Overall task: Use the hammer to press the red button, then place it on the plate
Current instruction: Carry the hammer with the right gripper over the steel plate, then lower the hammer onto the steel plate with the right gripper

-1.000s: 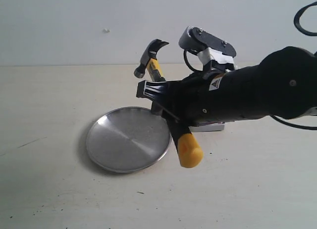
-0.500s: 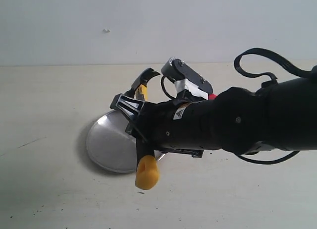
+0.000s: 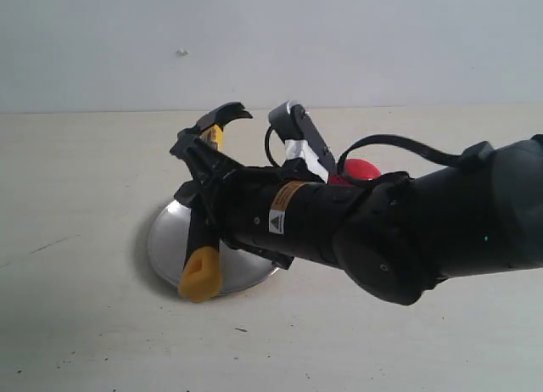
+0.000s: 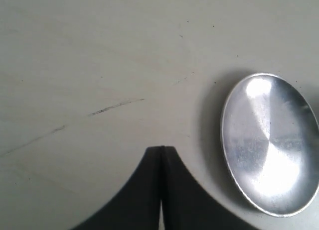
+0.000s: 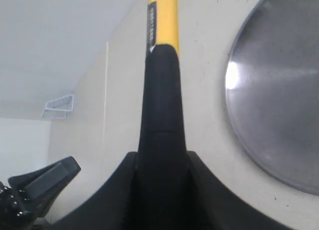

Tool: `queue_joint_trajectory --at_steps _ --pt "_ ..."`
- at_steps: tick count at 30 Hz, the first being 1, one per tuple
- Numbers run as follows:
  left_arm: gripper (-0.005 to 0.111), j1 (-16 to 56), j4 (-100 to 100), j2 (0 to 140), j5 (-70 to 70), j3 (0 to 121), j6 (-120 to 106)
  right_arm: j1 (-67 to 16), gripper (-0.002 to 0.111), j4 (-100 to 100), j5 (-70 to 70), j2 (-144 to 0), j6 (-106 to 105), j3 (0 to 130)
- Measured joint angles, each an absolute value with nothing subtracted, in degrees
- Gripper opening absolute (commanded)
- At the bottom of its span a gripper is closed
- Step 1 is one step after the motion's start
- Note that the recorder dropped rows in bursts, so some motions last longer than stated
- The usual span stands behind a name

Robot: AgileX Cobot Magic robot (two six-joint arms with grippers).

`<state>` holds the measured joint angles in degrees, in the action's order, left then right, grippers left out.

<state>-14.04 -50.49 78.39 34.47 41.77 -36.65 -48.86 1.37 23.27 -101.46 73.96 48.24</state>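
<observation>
My right gripper (image 3: 202,187) is shut on the black grip of the hammer (image 3: 204,239), which it holds tilted above the plate (image 3: 163,239). The dark claw head (image 3: 222,116) points up and back. The yellow handle end (image 3: 201,276) hangs over the plate's front rim. In the right wrist view the hammer handle (image 5: 162,90) runs out from between the jaws of the right gripper (image 5: 162,163), with the plate (image 5: 279,100) beside it. The red button (image 3: 361,170) peeks out behind the right arm. The left gripper (image 4: 162,150) is shut on nothing, with the plate (image 4: 269,140) to one side.
The bulky black right arm (image 3: 407,231) covers the right half of the exterior view and most of the button's base. Pale tabletop (image 3: 85,324) lies around the plate. A dark angular part (image 5: 42,182) shows at the edge of the right wrist view.
The right arm has swung left with the hammer, from beside the plate's right rim to above the plate. The yellow end moved left. The red button has come into view.
</observation>
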Motion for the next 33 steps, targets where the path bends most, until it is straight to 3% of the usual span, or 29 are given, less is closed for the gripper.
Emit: queue_joint_trajectory --at_steps 33 --pt "0.0 -14.0 -50.7 78.4 34.5 41.8 -38.3 -49.1 0.0 -0.4 46.1 -120.4 86.1 48.2"
